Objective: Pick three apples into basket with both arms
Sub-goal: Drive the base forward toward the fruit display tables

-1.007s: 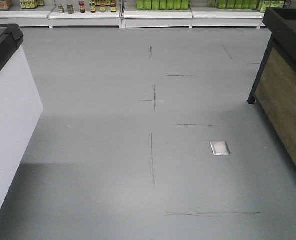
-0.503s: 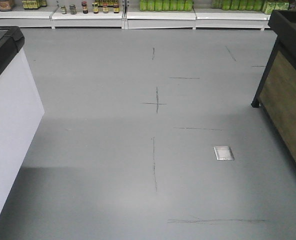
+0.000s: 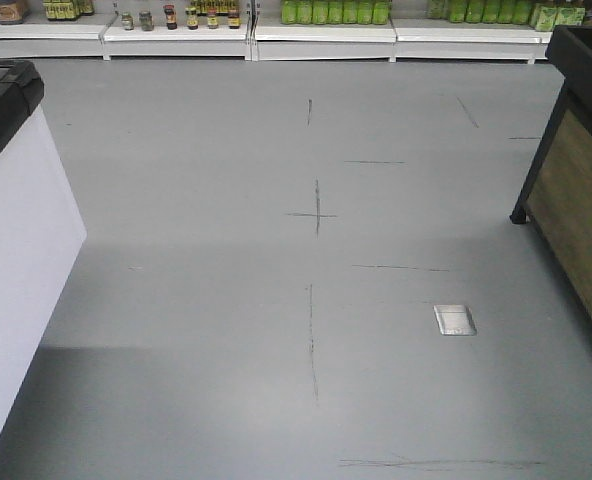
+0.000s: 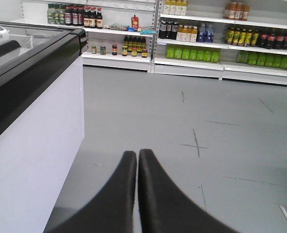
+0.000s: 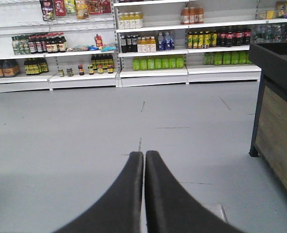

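No apple or basket shows in any view. The left hand and the right hand are both closed, fingers pressed together on nothing. Ahead, grey floor lies open between a white freezer edge at left and a wood-panelled stand at right. Shelves bound the far end.

Grey floor crossed by thin dark lines. Left of the silver floor plate, a white, black-topped freezer; right of it, a brown wood-grain, black-framed stand. The left gripper and right gripper are black.
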Motion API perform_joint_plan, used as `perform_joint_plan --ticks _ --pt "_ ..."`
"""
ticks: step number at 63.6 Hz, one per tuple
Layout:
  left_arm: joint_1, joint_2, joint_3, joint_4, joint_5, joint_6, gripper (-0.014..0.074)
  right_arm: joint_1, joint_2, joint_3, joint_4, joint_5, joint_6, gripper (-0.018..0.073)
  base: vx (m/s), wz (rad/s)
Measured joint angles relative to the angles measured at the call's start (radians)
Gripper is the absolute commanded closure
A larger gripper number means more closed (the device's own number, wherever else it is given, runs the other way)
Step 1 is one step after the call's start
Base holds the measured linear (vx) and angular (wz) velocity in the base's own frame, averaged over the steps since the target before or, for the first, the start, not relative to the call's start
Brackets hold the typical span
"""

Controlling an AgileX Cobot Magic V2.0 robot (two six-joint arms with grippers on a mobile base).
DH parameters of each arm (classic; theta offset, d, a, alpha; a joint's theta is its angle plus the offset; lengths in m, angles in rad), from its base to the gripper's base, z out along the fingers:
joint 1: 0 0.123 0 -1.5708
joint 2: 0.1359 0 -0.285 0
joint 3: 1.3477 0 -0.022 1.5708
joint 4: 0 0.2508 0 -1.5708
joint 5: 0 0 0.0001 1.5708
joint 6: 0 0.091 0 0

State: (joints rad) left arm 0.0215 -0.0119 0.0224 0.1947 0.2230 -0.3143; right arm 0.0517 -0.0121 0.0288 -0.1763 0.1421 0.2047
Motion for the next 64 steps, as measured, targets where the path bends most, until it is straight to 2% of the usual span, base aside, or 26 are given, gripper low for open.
perform_joint_plan --ticks 30,64 --pt "0.000 0.000 0.000 0.000 0.000 0.000 0.0603 0.000 0.000 0.000 0.000 0.000 0.000 0.0561 0.12 0.06" --pt "0.000 0.000 0.000 0.000 0.000 0.000 0.0603 0.000 0.000 0.000 0.000 0.000 0.000 0.0561 0.17 -0.11"
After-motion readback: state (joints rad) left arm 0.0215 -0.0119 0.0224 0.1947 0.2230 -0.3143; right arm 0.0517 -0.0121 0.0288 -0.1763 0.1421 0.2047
